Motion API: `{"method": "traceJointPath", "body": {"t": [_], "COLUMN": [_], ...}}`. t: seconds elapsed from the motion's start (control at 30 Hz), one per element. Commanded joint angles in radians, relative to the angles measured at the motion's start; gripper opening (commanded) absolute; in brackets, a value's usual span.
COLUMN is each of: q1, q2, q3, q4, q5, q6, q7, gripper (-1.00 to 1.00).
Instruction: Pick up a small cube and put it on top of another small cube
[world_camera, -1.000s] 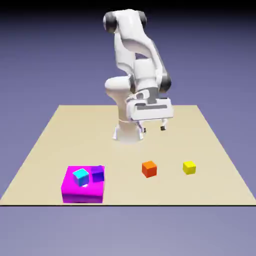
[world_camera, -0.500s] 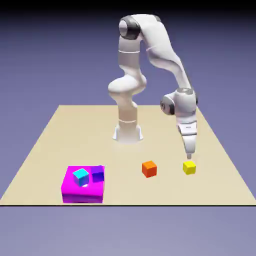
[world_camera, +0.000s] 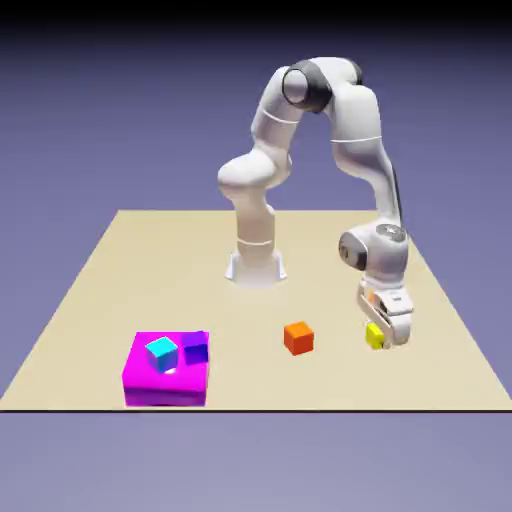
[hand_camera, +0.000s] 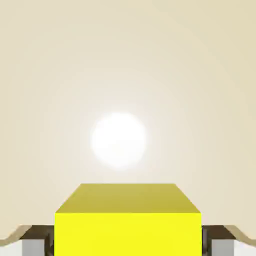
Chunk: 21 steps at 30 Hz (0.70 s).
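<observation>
Lowered tool (world_camera: 383, 337) now clamps yellow cube (hand_camera: 128, 227), orange cube (world_camera: 298, 338) nearby

Gripper (world_camera: 383, 338) now around yellow cube (world_camera: 375, 336)

Beige table (world_camera: 100, 300): magenta block (world_camera: 165, 385), orange cube (world_camera: 298, 338), yellow cube (world_camera: 374, 335)

No text, label or number seems readable on anything in either view
</observation>
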Motion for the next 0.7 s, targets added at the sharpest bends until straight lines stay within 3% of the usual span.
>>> {"method": "traceJointPath", "body": {"t": [0.0,0.1,0.67], "q1": [0.019,0.074,-0.118], "q2": [-0.036,-0.145,-0.281], "q3": [-0.023,-0.092,-0.707], "q4": [-0.008,-0.033,0.166], "q5": [-0.019,-0.076,-0.171], "q6": [-0.027,-0.111,-0.455], "q7": [0.015,0.059,-0.356], "gripper": [-1.00,-1.00,-1.00]}}
